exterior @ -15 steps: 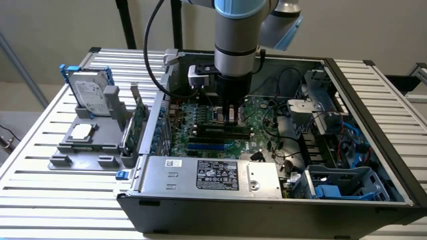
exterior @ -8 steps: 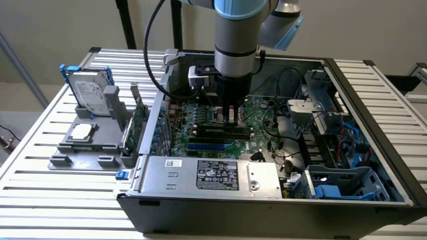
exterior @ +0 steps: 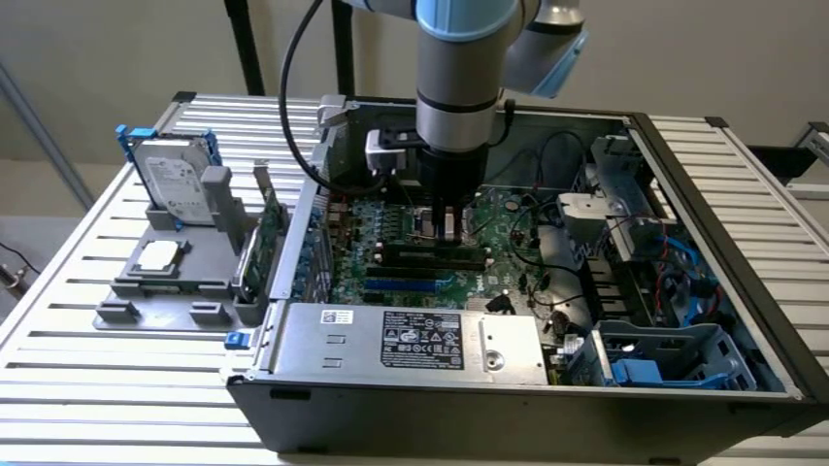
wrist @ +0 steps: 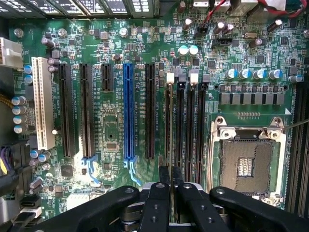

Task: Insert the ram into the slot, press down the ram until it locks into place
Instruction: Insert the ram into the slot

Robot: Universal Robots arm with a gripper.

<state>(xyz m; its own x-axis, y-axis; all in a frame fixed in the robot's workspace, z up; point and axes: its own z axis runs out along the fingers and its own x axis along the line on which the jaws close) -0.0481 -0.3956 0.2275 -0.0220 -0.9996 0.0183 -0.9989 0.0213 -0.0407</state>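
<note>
My gripper (wrist: 171, 180) is pinched close on what I take to be the ram (wrist: 169, 125), seen edge-on as a thin strip. I hold it upright so that it runs along the slot (wrist: 170, 79) with the white end clip, the memory socket farthest from the silver CPU socket (wrist: 246, 164). I hang low over the motherboard (wrist: 159, 48) inside the open computer case (exterior: 686, 175). Whether the stick is seated, I cannot tell.

Arm (exterior: 456, 87): one, wrist vertical, pointing straight down. Gripper (wrist: 170, 171): fingers (wrist: 164, 176) drawn close together, narrow gap between.
</note>
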